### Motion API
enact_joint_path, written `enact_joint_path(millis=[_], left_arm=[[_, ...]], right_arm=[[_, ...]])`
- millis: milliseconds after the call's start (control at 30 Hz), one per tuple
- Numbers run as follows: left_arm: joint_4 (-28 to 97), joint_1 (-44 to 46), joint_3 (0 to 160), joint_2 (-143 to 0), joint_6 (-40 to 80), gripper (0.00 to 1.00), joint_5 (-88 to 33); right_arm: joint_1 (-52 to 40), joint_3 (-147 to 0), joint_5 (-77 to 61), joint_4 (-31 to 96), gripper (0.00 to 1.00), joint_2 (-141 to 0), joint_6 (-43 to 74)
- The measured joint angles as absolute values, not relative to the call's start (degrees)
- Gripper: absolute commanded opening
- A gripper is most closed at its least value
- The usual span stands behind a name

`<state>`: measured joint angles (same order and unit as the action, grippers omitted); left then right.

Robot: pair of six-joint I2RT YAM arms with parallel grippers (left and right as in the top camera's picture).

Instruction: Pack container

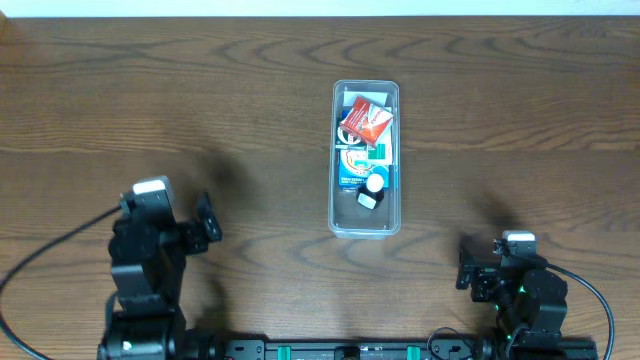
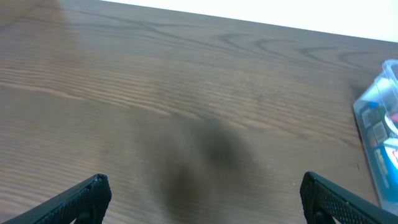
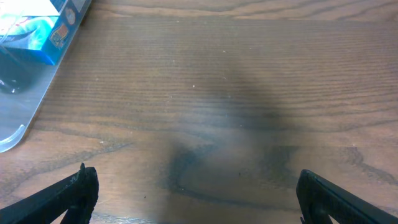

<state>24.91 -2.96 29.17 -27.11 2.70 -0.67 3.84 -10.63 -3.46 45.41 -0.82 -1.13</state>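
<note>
The clear plastic container [image 1: 366,222] stands upright at the table's middle. Inside lie a red packet [image 1: 365,122], blue and white boxes [image 1: 357,163] and a small round white item [image 1: 374,184]. Its edge shows at the right of the left wrist view [image 2: 380,124] and at the top left of the right wrist view [image 3: 25,93]. My left gripper [image 1: 208,225] is open and empty at the near left, well left of the container; its fingers show in its wrist view [image 2: 202,196]. My right gripper [image 1: 466,265] is open and empty at the near right [image 3: 196,196].
The wooden table [image 1: 200,110] runs around the container. Black cables [image 1: 40,265] trail from both arms near the front edge.
</note>
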Motion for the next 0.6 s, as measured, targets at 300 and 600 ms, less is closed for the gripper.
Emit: enact_joint_path(millis=[300,600], left_arm=[[23.8,-3.0,19.2,-14.6,2.9,0.98,-3.1],[23.8,-3.0,18.0,-3.4,2.9,0.98,-3.1]], right_arm=[[3.8,-10.6,-3.5,45.4,0.99,-0.8,-1.1],[3.8,-10.6,-3.5,45.4,0.99,-0.8,-1.1]])
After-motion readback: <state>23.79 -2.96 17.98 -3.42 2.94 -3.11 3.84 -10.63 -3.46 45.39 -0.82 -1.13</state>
